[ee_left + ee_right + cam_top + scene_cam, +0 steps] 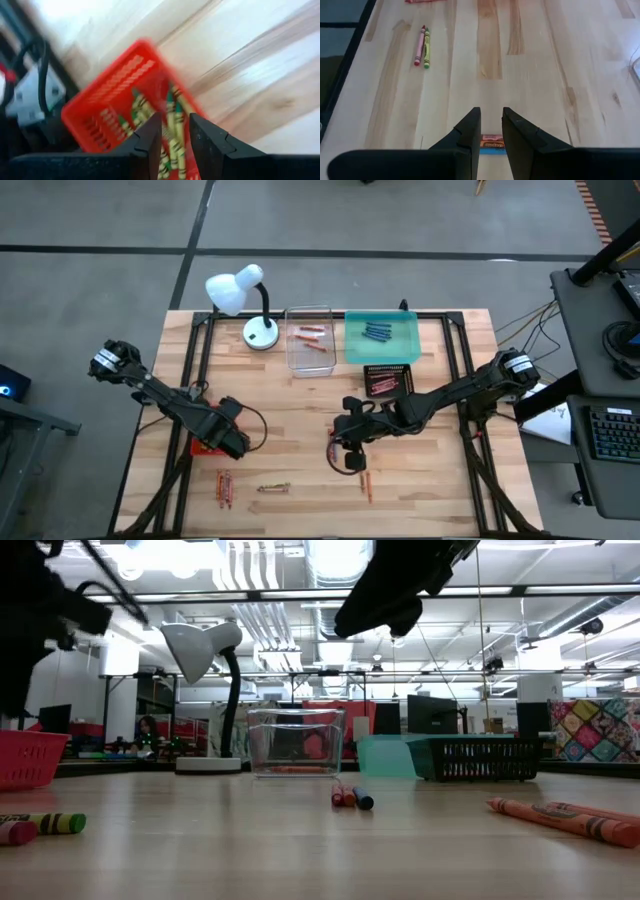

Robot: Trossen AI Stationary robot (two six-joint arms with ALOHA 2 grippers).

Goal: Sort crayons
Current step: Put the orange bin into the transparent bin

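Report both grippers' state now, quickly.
Left gripper: open, holding nothing, above the red plastic tray of yellow crayons.
Right gripper: open, holding nothing, over a few crayons on the wooden table.

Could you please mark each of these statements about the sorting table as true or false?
1. The teal plastic tray holds blue wax crayons. True.
2. The left gripper is above the red plastic basket, which has yellow crayons in it. True.
3. The white desk lamp stands at the near edge of the wooden table. False: it stands at the far edge, beside the clear plastic tray.
4. The right gripper is over the black mesh tray. False: it hangs over bare wood, above a small cluster of loose crayons.
5. The clear plastic tray is empty. False: orange-red crayons lie in it.
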